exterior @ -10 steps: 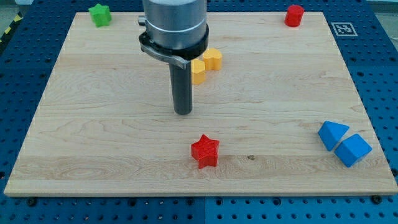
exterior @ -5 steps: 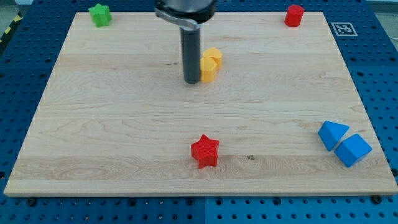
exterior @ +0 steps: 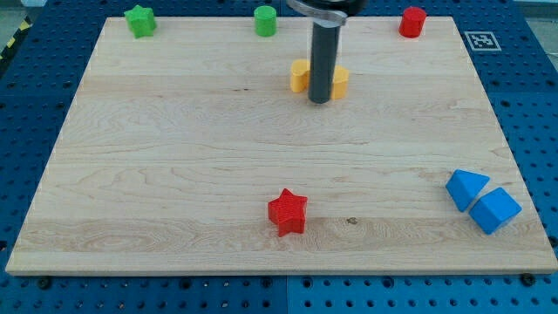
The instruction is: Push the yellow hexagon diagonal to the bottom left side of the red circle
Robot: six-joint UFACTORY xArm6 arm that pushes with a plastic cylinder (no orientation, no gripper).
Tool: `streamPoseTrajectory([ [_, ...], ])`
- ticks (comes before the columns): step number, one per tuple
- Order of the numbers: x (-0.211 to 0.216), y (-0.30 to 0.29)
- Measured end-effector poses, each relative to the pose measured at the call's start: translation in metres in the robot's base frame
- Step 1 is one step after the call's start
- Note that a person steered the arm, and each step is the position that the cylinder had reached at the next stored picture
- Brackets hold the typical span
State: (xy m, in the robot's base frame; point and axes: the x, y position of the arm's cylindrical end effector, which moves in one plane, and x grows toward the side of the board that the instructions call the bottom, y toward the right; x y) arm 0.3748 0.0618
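My tip (exterior: 320, 101) stands on the board in the upper middle, between two yellow blocks. One yellow block (exterior: 300, 77) shows just left of the rod. The other yellow block (exterior: 340, 81), which looks like the hexagon, shows just right of the rod, touching it or nearly so. The rod hides part of both. The red circle (exterior: 412, 21) sits at the top right corner of the board, well up and right of the yellow blocks.
A green star (exterior: 139, 19) sits at the top left and a green cylinder (exterior: 265, 20) at the top middle. A red star (exterior: 287, 212) lies at the bottom middle. Two blue blocks (exterior: 466, 187) (exterior: 494, 210) touch at the bottom right.
My tip has moved up and to the right, from left of the yellow pair to between them. One yellow block has slid right. The green cylinder has come into view.
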Motion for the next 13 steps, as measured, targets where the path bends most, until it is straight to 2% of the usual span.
streamPoseTrajectory([
  [4, -0.053, 0.041],
  [5, -0.052, 0.044],
  [7, -0.008, 0.136],
  [8, -0.016, 0.183],
  [13, -0.027, 0.188],
])
